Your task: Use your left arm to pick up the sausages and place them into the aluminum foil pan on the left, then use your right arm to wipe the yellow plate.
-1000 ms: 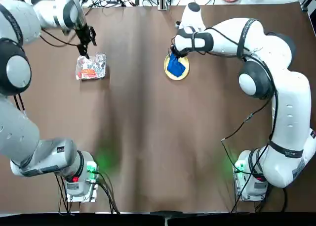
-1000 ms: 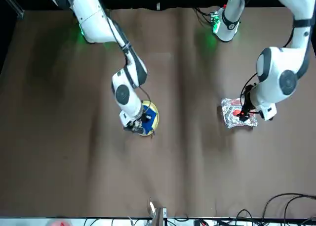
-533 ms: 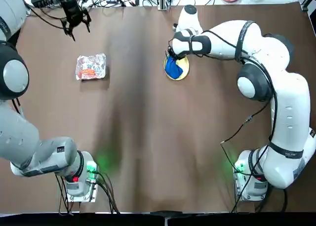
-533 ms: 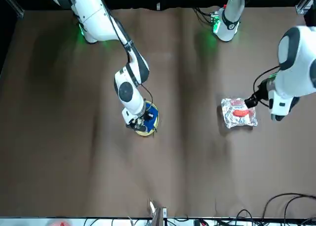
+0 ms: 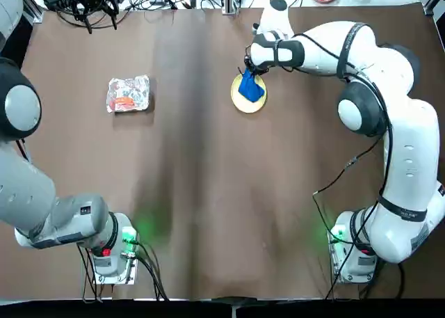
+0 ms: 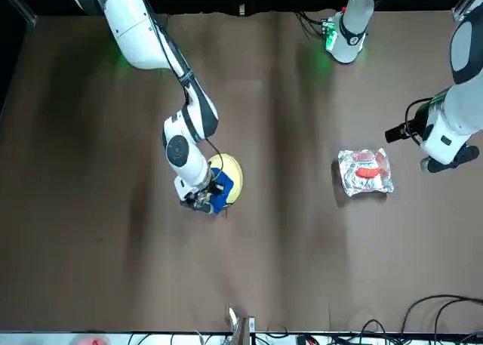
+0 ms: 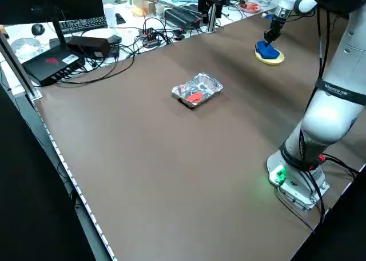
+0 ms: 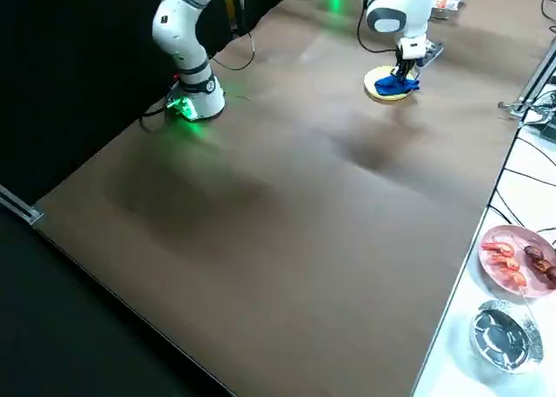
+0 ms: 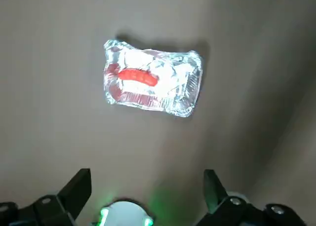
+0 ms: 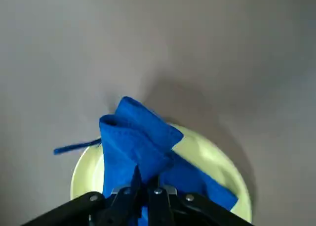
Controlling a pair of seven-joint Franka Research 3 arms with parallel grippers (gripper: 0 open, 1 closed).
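Sausage [image 9: 138, 76] done, lying in foil pan [image 9: 181, 83] at ten o'clock | left gripper [image 9: 148, 184] far end, eleven o'clock, fingers apart | right gripper [image 10: 143, 184], twelve o'clock, fingers clamped on blue cloth [image 10: 131, 147] over yellow plate [image 10: 212, 159]; wiping looks unfinished

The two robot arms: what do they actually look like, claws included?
Both are white and rounded, with dark grey joint covers and black straps. Black cables run along them, and their bases glow green. The left claw has two blocky black fingers with silvery screws. The right claw is also black, with slimmer-looking fingers, silvery screws and small grey metal parts.
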